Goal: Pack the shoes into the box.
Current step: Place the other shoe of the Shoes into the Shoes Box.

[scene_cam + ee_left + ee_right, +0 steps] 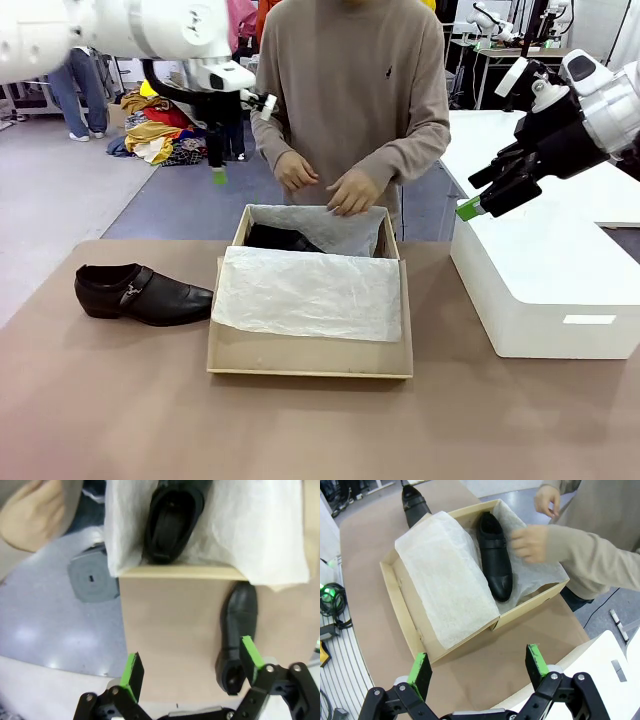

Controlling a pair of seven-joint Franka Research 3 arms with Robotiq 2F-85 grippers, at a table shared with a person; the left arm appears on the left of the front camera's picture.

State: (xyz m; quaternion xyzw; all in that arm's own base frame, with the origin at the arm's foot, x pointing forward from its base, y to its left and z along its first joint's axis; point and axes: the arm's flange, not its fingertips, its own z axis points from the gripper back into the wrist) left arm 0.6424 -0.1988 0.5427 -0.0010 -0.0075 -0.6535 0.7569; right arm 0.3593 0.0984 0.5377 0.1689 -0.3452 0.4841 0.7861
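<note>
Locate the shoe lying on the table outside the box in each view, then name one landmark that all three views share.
Front view: shoe at the left, left of the box.
Left wrist view: shoe at lower right, below the box's edge.
Right wrist view: shoe at the top left, beyond the box.
Shared landmark: the tan box lined with white paper.

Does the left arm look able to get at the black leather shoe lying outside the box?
Probably yes: the glossy black leather shoe lies alone left of the tan cardboard box, nothing over it; the open left gripper hangs above, and the person's hands are at the box.
</note>
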